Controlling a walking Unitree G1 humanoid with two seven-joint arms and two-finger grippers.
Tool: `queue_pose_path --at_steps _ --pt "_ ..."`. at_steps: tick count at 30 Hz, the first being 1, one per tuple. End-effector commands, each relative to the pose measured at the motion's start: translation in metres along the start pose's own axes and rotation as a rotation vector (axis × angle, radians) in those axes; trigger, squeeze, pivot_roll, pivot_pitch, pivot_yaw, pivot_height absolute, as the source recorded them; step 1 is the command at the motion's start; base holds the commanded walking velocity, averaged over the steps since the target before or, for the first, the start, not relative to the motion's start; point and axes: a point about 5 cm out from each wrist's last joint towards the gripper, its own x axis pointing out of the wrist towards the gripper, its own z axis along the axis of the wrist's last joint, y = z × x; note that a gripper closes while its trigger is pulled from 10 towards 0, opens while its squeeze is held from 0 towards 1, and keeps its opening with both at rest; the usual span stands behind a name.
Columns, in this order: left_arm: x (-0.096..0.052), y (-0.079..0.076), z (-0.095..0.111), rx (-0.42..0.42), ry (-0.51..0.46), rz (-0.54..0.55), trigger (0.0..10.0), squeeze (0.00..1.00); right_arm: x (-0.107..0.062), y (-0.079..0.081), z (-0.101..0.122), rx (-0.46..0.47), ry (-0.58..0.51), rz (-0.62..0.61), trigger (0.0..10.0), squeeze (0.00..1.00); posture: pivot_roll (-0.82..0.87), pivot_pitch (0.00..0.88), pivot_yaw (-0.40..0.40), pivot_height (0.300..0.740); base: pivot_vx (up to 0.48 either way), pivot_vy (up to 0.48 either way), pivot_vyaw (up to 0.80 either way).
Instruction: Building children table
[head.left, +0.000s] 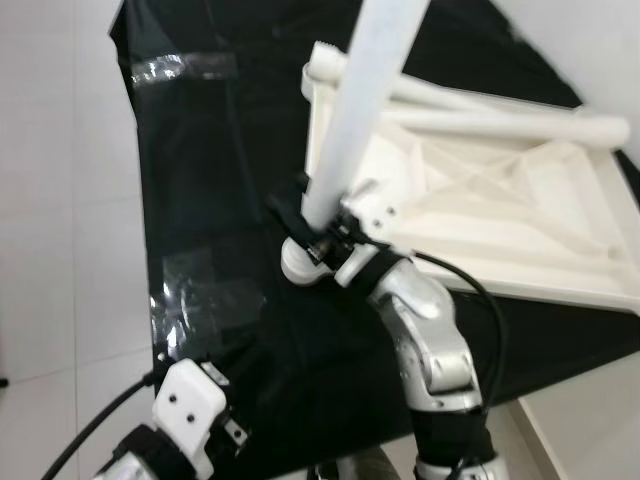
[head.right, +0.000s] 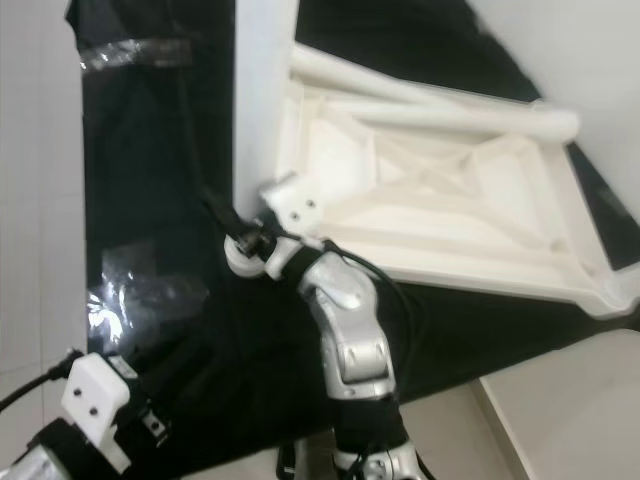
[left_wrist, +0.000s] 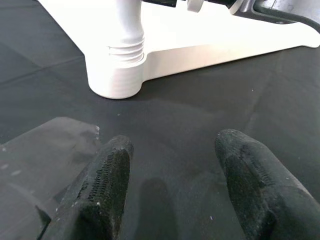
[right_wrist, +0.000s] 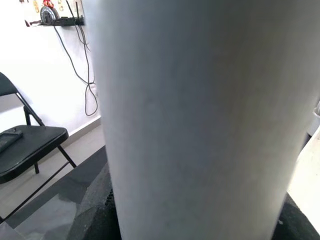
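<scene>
A black mat covers the floor. On it, at 2 o'clock, the white table top lies upside down, two loose legs across it. The right gripper has its jaws closed around a leg, standing in the corner socket. I judge screwing is in hand; next it needs turning. The left gripper, jaws wide, hovers at 7 o'clock.

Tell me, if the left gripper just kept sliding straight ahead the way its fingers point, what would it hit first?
Probably the round corner socket of the upturned white table, where the white leg is threaded in. Before it lies the black mat.
</scene>
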Motion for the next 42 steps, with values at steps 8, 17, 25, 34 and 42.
queue_pose_path --at_steps 8,17,25,34,42 --pt "0.001 -0.001 -0.006 -0.007 0.017 -0.004 10.0 0.00 0.010 0.008 -0.012 0.148 0.052 0.126 10.0 1.00 0.23 0.306 -0.178 0.740 0.000 0.000 0.00" --pt "0.004 -0.002 -0.006 -0.008 0.008 -0.004 10.0 0.00 0.014 0.002 0.023 0.014 -0.018 0.767 10.0 0.24 0.23 0.301 -0.182 0.740 0.000 0.000 0.00" --pt "0.006 -0.004 -0.006 -0.009 0.005 -0.005 10.0 0.00 0.025 -0.012 0.024 0.003 0.056 0.973 10.0 0.00 0.25 0.303 -0.190 0.740 0.000 0.000 0.00" --pt "0.004 -0.007 -0.005 -0.006 0.005 0.003 10.0 0.00 0.044 -0.015 0.022 0.047 0.089 1.033 0.0 0.00 0.29 0.313 -0.184 0.740 0.000 0.000 0.00" --pt "0.003 -0.007 -0.006 -0.002 0.010 0.006 10.0 0.00 0.038 -0.029 0.020 0.075 0.113 1.103 0.0 0.00 0.28 0.314 -0.180 0.740 0.000 0.000 0.00"
